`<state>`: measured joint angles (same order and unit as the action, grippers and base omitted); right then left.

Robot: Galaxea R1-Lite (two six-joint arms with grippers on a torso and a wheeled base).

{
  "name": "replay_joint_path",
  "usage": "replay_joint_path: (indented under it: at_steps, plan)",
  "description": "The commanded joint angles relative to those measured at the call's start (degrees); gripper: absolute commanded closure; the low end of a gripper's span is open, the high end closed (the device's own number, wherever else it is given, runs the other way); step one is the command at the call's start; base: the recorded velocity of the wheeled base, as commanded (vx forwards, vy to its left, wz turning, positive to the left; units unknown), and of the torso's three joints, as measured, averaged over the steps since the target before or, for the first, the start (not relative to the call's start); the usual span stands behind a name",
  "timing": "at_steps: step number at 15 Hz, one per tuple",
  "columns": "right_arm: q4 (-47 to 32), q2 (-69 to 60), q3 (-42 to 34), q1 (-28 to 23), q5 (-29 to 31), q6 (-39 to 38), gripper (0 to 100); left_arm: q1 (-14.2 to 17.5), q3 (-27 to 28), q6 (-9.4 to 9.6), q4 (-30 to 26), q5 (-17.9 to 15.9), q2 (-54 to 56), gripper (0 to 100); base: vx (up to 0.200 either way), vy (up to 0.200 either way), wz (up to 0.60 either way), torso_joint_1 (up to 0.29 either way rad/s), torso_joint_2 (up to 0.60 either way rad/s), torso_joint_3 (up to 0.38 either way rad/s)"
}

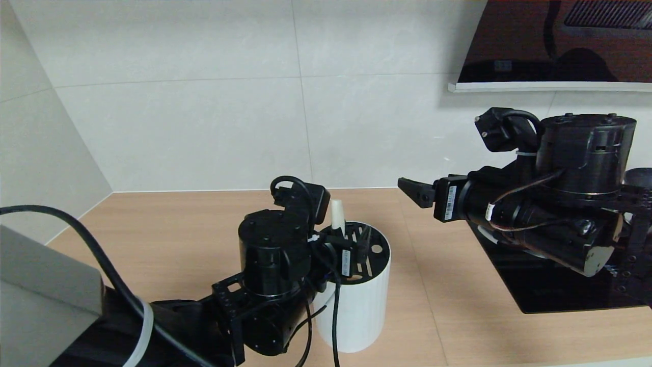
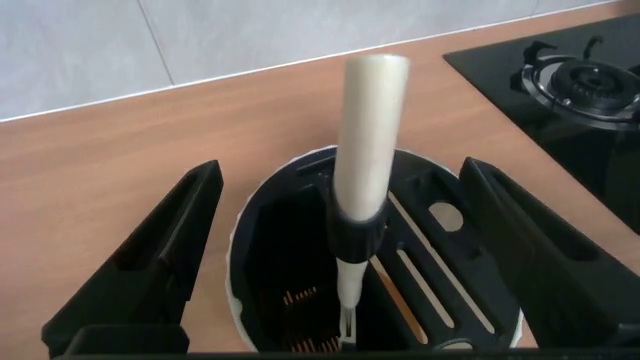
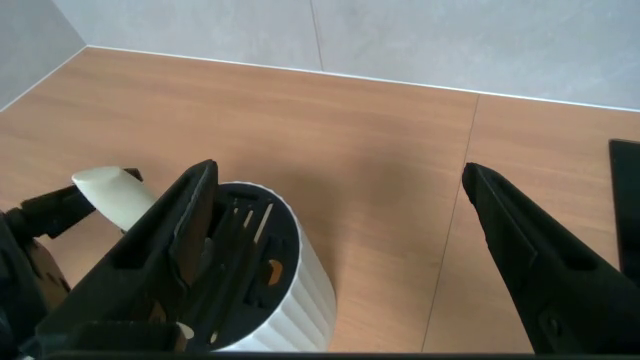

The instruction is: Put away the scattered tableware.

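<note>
Holder point(image 1: 359, 311): bottom middle, on the counter point(image 1: 178, 229).
Utensil point(image 1: 337, 213): standing in the holder.
Stove point(image 1: 550, 290): lower right, right of the holder.
Left gripper point(image 2: 340, 175): above the holder, around the utensil.

Soft, even light falls from above: the white holder point(image 1: 362, 311) looks bright, and the wooden counter point(image 1: 178, 229) around it carries only weak shadows. Up and right of the holder, the glossy dark hood point(image 1: 555, 46) mirrors the room and throws a faint shadow on the wall point(image 1: 204, 127) beneath.
</note>
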<state>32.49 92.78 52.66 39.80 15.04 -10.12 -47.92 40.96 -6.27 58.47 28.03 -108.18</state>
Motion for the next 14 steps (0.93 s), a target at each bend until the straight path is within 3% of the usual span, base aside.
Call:
replay_joint_path:
  at_steps: [1,6,7,9,11,14]
  plan:
    - [0.03,-0.06,-0.02,0.01,-0.01,0.01,0,0.02,-0.18,-0.06,-0.11,-0.16,1.48,0,0.0,0.0,0.0,0.0,0.0,0.0]
    - [0.12,-1.55,0.16,-0.16,0.07,0.01,0,0.11,-1.5,-0.06,-0.02,-0.52,8.69,0,0.0,0.0,0.0,0.0,0.0,0.0]
    - [-0.41,-5.77,-0.02,-1.22,0.07,0.01,0,0.11,-4.22,0.03,-0.9,-4.12,16.51,0,0.0,0.0,0.0,0.0,0.0,0.0]
    - [0.03,-11.66,-1.86,-2.27,0.16,0.1,0,1.16,-6.77,0.03,-1.34,-7.02,23.8,0,0.0,0.0,0.0,0.0,0.0,0.0]
    - [-0.58,-21.42,-5.99,-5.61,-0.19,1.59,0,4.33,-8.44,0.47,-1.6,-10.62,31.89,0,0.0,0.0,0.0,0.0,0.0,0.0]
    - [-0.58,-31.52,-12.94,-12.12,-0.45,6.25,0,11.45,-11.52,1.26,-6.26,-12.12,41.56,0,0.0,0.0,0.0,0.0,0.0,0.0]
